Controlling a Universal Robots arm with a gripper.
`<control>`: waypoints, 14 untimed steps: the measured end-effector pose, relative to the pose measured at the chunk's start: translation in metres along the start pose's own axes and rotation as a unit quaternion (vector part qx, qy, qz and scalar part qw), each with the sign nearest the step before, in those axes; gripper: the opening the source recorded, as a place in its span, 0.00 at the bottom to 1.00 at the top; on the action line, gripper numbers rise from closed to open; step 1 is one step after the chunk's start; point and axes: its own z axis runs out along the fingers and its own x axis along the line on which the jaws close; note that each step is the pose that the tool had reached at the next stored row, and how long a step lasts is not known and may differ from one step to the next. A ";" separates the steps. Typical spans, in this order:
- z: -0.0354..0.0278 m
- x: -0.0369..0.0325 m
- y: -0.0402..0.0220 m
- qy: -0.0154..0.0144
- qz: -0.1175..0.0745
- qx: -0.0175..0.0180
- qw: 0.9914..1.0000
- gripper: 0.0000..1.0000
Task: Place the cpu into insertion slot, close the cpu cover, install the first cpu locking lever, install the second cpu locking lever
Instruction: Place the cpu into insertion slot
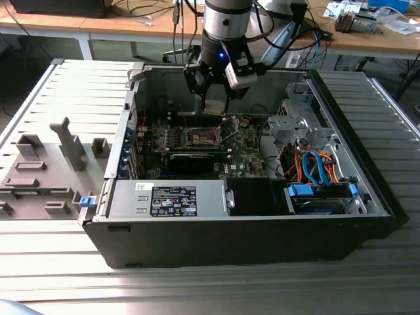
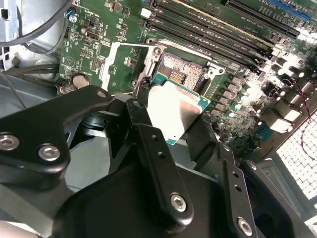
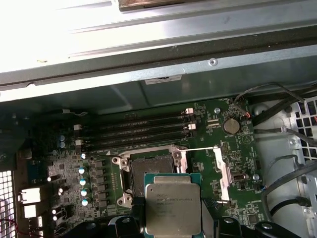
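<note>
Exterior view: shows the gripper [image 1: 215, 104] low inside an open computer case [image 1: 367, 197], clamped on the cpu [image 1: 215, 108] just above the insertion slot [image 1: 202, 136]. Shows a black printed label [image 1: 173, 201] on the grey box [image 1: 131, 197] nearest the camera, too small to read.

Second wrist view: shows the cpu [image 2: 174, 110] pinched by opposite edges, metal top facing the camera, apart from the insertion slot [image 2: 182, 69]. Shows the cpu cover [image 2: 116, 62] swung open alongside.

First wrist view: shows the near-square cpu [image 3: 172, 208], no clear long axis, edges parallel to the insertion slot [image 3: 148, 171]. Bears faint, illegible print.
</note>
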 end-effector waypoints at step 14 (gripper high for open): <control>0.0002 0.0000 0.0000 -0.002 0.029 0.002 1.000 0.54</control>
